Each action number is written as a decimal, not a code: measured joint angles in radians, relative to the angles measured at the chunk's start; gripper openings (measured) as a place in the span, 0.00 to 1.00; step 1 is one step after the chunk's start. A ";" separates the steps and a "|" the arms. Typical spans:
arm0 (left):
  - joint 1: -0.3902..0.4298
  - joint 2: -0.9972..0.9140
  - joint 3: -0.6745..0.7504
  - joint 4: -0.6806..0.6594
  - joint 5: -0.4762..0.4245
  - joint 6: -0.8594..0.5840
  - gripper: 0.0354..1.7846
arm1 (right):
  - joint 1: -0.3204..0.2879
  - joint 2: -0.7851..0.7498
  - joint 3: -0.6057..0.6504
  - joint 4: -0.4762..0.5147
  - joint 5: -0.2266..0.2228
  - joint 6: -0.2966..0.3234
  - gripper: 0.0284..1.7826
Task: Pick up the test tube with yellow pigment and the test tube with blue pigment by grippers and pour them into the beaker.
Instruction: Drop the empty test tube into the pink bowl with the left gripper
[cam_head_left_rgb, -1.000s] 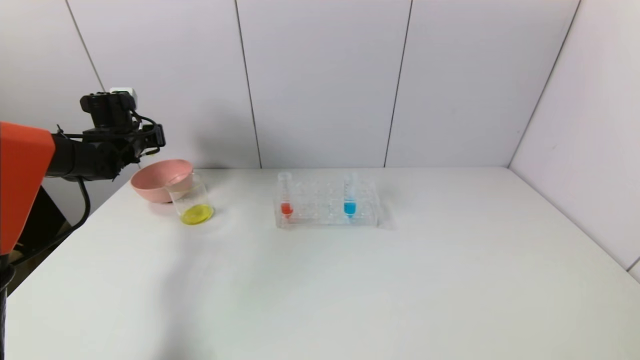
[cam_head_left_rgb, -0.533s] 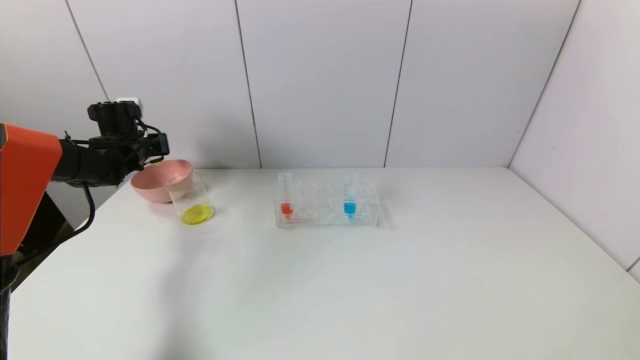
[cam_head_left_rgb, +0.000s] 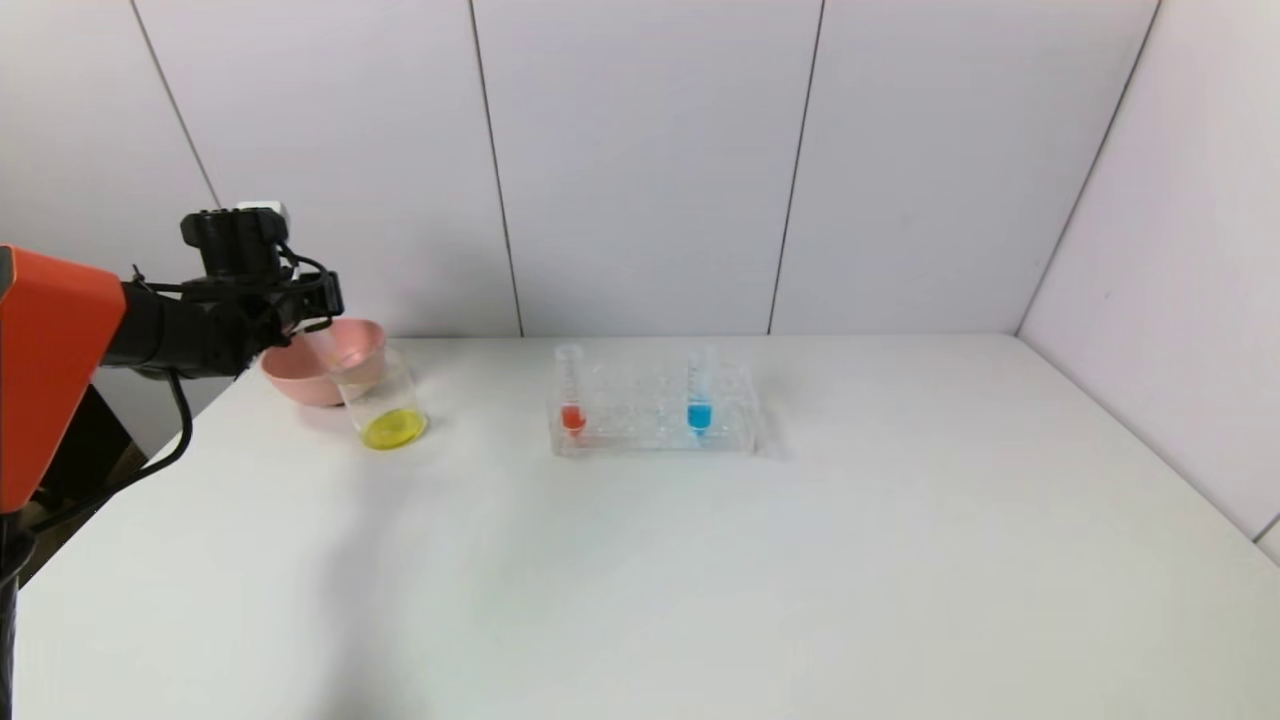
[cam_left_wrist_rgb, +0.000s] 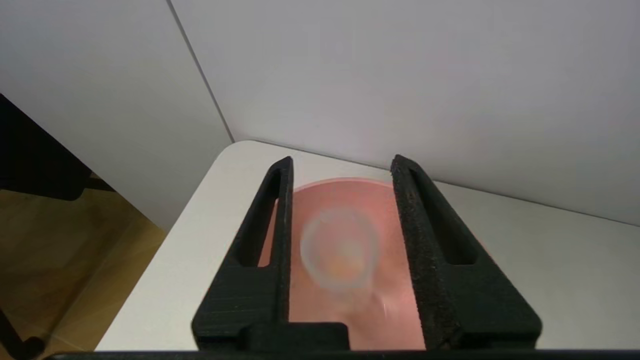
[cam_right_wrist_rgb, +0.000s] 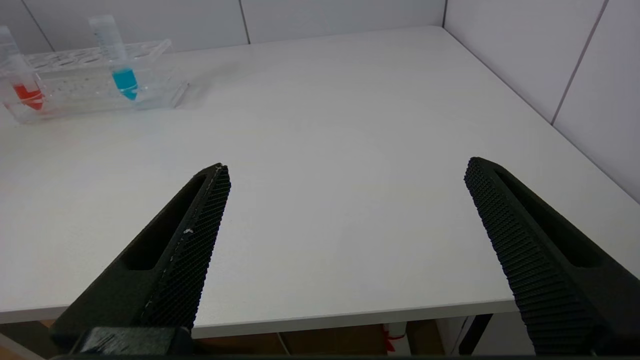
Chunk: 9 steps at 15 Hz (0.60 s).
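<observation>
At the head view's left edge, the left gripper (cam_head_left_rgb: 318, 305) hangs over the pink bowl (cam_head_left_rgb: 300, 375), fingers parted, the emptied tube (cam_left_wrist_rgb: 340, 250) loose between them. Just right of the bowl stands the beaker (cam_head_left_rgb: 385, 405), yellow inside. Centre frame, the test tube with blue pigment (cam_head_left_rgb: 699, 395) sits in the rack (cam_head_left_rgb: 650, 420). The right gripper (cam_right_wrist_rgb: 345, 172) is wide open over the desk (cam_head_left_rgb: 700, 560).

Three test tubes are counted: one empty tube (cam_head_left_rgb: 322, 350) falling into the bowl, one with red-orange liquid (cam_head_left_rgb: 571, 391), one test tube with blue pigment (cam_head_left_rgb: 699, 392). One tube rack (cam_head_left_rgb: 652, 412), one beaker (cam_head_left_rgb: 385, 405), one pink bowl (cam_head_left_rgb: 318, 362), one surface (cam_head_left_rgb: 700, 560) are seen.
</observation>
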 joint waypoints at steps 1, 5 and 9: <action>-0.001 -0.006 0.003 0.000 0.000 -0.001 0.53 | 0.000 0.000 0.000 0.000 0.000 0.000 0.96; -0.008 -0.036 0.027 0.000 0.000 -0.007 0.87 | 0.000 0.000 0.000 0.000 0.000 0.000 0.96; -0.013 -0.117 0.070 -0.001 0.004 -0.001 0.99 | 0.000 0.000 0.000 0.000 0.000 0.000 0.96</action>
